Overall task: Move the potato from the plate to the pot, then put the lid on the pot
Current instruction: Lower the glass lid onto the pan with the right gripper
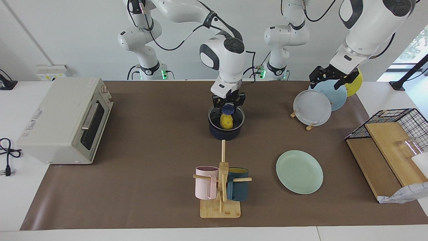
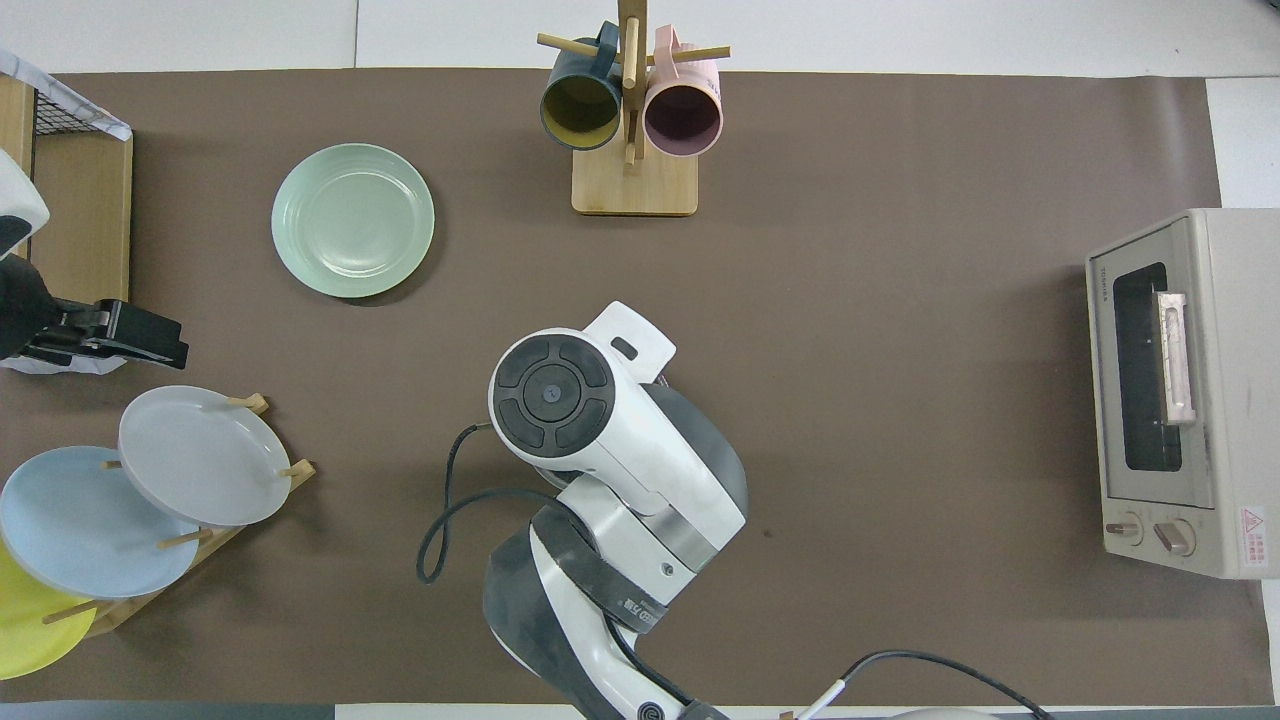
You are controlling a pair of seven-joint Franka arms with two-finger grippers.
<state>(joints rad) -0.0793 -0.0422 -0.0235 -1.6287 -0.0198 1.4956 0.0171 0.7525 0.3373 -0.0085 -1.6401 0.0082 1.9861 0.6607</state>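
We judge the step in hand to be seating the round clear glass lid with its metal rim and blue centre knob (image 1: 228, 109) on the small dark navy saucepan (image 1: 226, 132), and to do it well we would keep the lid level and centred so that its rim meets the pot's rim all the way round, then open the fingers only when it sits flat and draw straight up so nothing drags it askew. The right gripper (image 1: 228, 104), on the arm whose base stands at the toaster oven's end, is clamped on the blue knob directly over the pot; whether the lid's rim already touches the pot we cannot tell, and in the overhead view the arm hides the pot altogether. The small bright yellow lumpy toy potato (image 1: 227, 122) lies inside the pot, seen through the glass. The round pale mint-green plate (image 1: 299, 171) lies bare on the brown mat, farther from the robots than the pot and toward the left arm's end, so the transfer looks done. The left gripper (image 1: 329, 77) waits over the rack of upright plates (image 1: 312, 107), its fingers apart and holding nothing. On the wooden mug tree (image 1: 222, 187) hang a pink mug (image 1: 206, 182) and a dark teal mug (image 1: 238, 188), both seemingly empty in the overhead view
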